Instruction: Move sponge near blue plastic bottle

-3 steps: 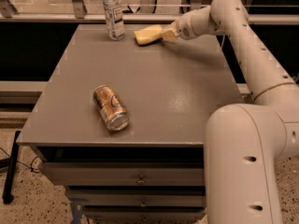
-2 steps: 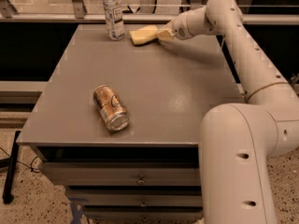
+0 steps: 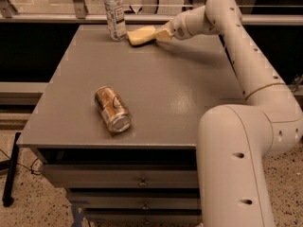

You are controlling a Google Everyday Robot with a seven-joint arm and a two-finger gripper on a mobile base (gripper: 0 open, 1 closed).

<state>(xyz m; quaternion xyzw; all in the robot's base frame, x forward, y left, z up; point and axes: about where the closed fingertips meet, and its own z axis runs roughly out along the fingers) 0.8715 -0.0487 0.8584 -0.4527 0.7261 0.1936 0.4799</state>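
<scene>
The pale yellow sponge is at the far end of the grey table, just right of the blue plastic bottle, a clear bottle with a white cap and label standing upright near the far left corner. My gripper reaches in from the right and is opening at the sponge's right end. The sponge is almost touching the bottle, low over or on the tabletop; I cannot tell which.
A golden-brown metal can lies on its side near the table's front left. Drawers sit under the tabletop. A rail and glass run behind the far edge. My arm arcs along the right side.
My gripper has carried the sponge leftward along the far end of the table, closer to the bottle. The bottle and can have not moved.
</scene>
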